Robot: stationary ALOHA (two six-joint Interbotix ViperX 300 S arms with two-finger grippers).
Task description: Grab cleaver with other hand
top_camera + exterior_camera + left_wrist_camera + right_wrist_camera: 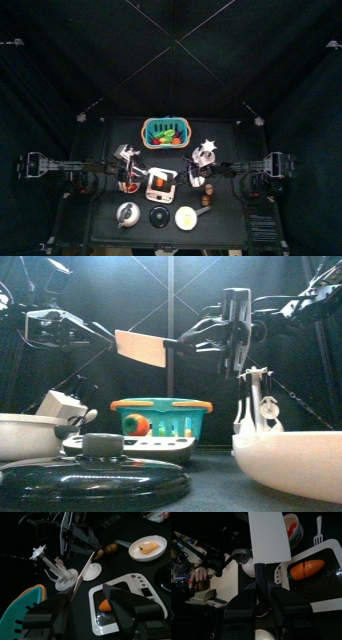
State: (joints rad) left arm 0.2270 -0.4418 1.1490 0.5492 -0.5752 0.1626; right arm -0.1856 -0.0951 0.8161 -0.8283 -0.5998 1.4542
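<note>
Teal plastic basket (166, 130) at table's far centre; white toy cooktop (162, 185) nearer, round white frying pan nearest.

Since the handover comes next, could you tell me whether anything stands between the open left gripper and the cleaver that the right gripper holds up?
Nothing visible does. The right gripper holds the cleaver in the air above the table's things, blade out toward the left arm. The left gripper is open, with only empty air between it and the blade in the left wrist view.

Robot lab pen, black curtains (54, 150), small black table (100, 205), toy kitchenware
</note>
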